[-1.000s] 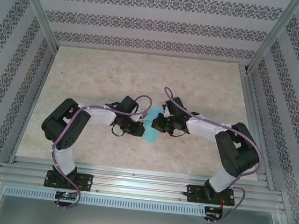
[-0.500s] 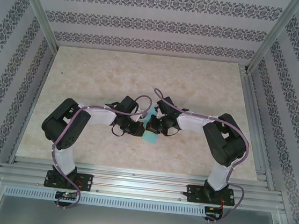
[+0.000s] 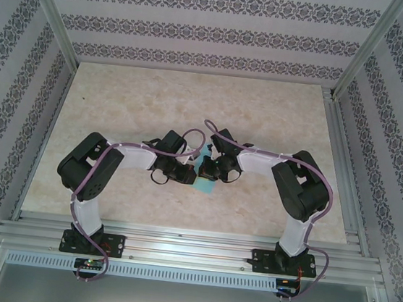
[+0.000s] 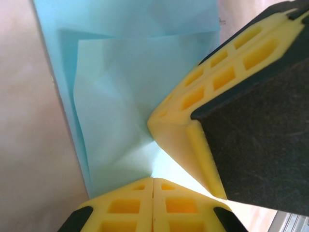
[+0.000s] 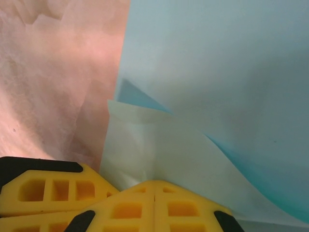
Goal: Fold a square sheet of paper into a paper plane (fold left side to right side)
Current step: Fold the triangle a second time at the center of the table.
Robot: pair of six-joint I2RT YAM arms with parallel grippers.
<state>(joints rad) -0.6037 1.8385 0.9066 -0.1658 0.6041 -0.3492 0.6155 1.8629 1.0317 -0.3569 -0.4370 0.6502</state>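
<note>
The square sheet of paper (image 3: 204, 182) lies partly folded on the table between my two arms, light blue, with one flap raised. In the left wrist view the paper (image 4: 125, 87) shows a lighter flap standing over a darker layer, and my left gripper (image 4: 153, 180) is shut with the flap's edge pinched at its tips. The right gripper's yellow fingers (image 4: 212, 77) press in from the right. In the right wrist view my right gripper (image 5: 154, 183) is shut on the pale underside of the paper (image 5: 217, 72), beside a left finger (image 5: 53, 191). The two grippers meet over the sheet (image 3: 198, 171).
The beige marble-patterned table (image 3: 156, 102) stretches bare behind and to both sides of the arms. Patterned walls and metal frame posts (image 3: 53, 14) close it in. An aluminium rail (image 3: 190, 248) carrying both arm bases runs along the near edge.
The right arm has swung leftward, its gripper carrying the paper's flap over toward the left gripper. The visible blue area has narrowed. The left arm has barely moved.
</note>
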